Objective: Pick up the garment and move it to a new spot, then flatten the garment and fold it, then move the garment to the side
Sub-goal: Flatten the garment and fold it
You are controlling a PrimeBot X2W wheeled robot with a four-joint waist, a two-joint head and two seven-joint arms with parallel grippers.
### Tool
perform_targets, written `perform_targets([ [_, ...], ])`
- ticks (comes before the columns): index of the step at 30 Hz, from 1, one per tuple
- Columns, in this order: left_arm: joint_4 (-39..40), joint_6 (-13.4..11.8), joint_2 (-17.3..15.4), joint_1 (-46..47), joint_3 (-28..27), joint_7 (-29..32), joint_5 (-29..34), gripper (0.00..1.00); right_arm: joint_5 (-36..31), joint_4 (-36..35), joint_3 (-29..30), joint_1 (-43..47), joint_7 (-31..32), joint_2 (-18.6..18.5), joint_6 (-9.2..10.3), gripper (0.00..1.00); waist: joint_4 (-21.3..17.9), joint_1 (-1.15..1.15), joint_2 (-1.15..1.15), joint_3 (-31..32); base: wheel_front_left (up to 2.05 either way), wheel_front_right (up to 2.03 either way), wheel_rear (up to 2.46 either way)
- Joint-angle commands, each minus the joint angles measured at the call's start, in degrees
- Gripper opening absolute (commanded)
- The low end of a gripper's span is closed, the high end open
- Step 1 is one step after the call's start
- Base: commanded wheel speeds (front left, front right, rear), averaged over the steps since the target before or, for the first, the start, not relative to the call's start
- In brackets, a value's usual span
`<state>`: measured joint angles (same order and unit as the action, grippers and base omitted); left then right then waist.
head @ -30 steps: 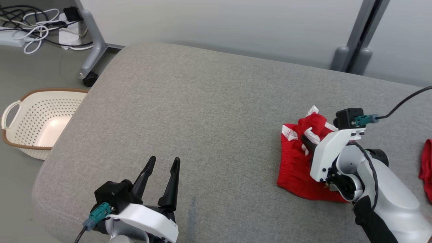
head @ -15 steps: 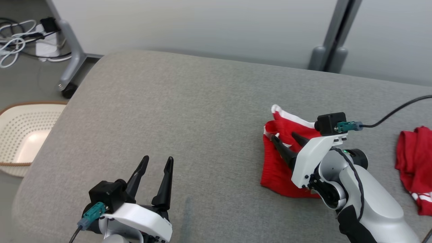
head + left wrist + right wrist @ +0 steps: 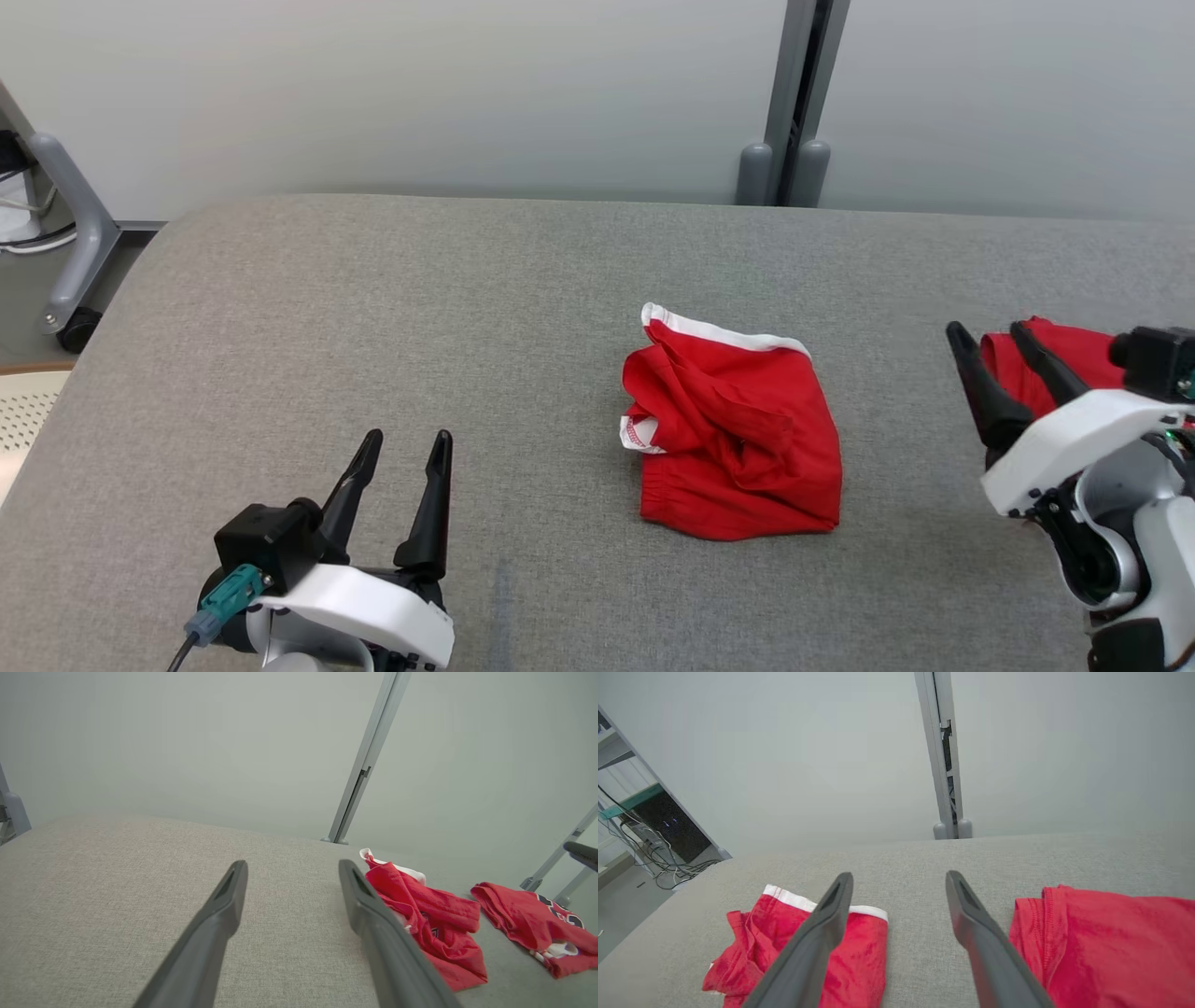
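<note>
Item: garment (image 3: 733,439), red, crumpled, lay on the cushion (image 3: 373,308) between your claws. Left claw (image 3: 408,435) and right claw (image 3: 986,329): both stood open, empty. Risk: you might have snagged the other red cloth (image 3: 1064,350), just beside the right claw.

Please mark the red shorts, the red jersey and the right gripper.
red shorts (image 3: 738,439), head view, middle of fabric.
red jersey (image 3: 1111,938), right wrist view, its upper side.
right gripper (image 3: 984,329), head view, between its fingertips.

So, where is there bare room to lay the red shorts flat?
The widest bare stretch of the grey cushion lies between the left gripper, the red shorts and the far edge. A narrower strip separates the shorts from the right gripper. The red jersey crowds the right end.
</note>
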<state>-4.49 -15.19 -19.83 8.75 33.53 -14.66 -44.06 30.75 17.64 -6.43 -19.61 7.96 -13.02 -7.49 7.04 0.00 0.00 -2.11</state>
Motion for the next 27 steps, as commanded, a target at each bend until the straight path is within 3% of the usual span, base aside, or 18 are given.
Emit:
perform_targets([
  [1,0.1,-0.1,-0.5,-0.1,-0.3,-0.2,-0.2,1.00,-0.7,-0.6,0.8,0.7,-0.3,0.4,-0.01,1.00,-0.1,0.00,0.00,-0.1,0.00,0.00,0.00],
  [5,0.4,0.0,-0.5,0.2,-0.2,-0.1,-0.1,1.00,-2.6,-1.5,3.4,1.8,1.2,1.8,-0.01,1.00,-0.1,0.00,0.00,-0.6,0.00,0.00,0.00],
  [11,0.2,0.5,-0.3,1.3,0.1,0.1,-0.1,1.00,-3.7,2.1,2.4,-2.1,3.5,3.7,-0.01,1.00,1.7,0.00,0.00,-2.1,0.00,0.00,0.00],
  [12,0.1,0.6,-0.2,1.5,0.1,0.1,-0.1,1.00,-4.0,3.6,1.8,-2.9,3.9,3.7,-0.01,0.81,2.1,0.00,0.00,-2.4,0.00,0.00,0.00],
  [13,0.0,0.7,-0.1,1.7,0.1,0.1,-0.1,1.00,-4.4,5.0,1.2,-3.7,4.2,3.6,-0.01,0.27,2.5,0.00,0.00,-2.6,0.00,0.00,0.00],
  [14,-0.1,0.8,0.0,1.9,0.1,0.1,-0.1,1.00,-4.5,6.7,0.6,-4.5,4.6,3.5,-0.01,0.00,3.0,0.00,0.00,-2.7,0.00,0.00,0.00],
  [21,-1.2,1.4,0.9,2.3,0.2,-0.1,-0.2,1.00,-2.6,19.6,-4.9,-7.4,8.3,3.4,-0.01,0.00,6.7,0.00,0.00,-3.3,0.00,0.00,0.00],
  [27,-1.6,1.5,0.8,1.4,-0.4,-0.3,-0.2,1.00,2.4,18.6,-12.1,-5.9,8.5,6.0,-0.01,0.00,7.6,0.00,0.00,-3.5,0.00,0.00,0.00],
])
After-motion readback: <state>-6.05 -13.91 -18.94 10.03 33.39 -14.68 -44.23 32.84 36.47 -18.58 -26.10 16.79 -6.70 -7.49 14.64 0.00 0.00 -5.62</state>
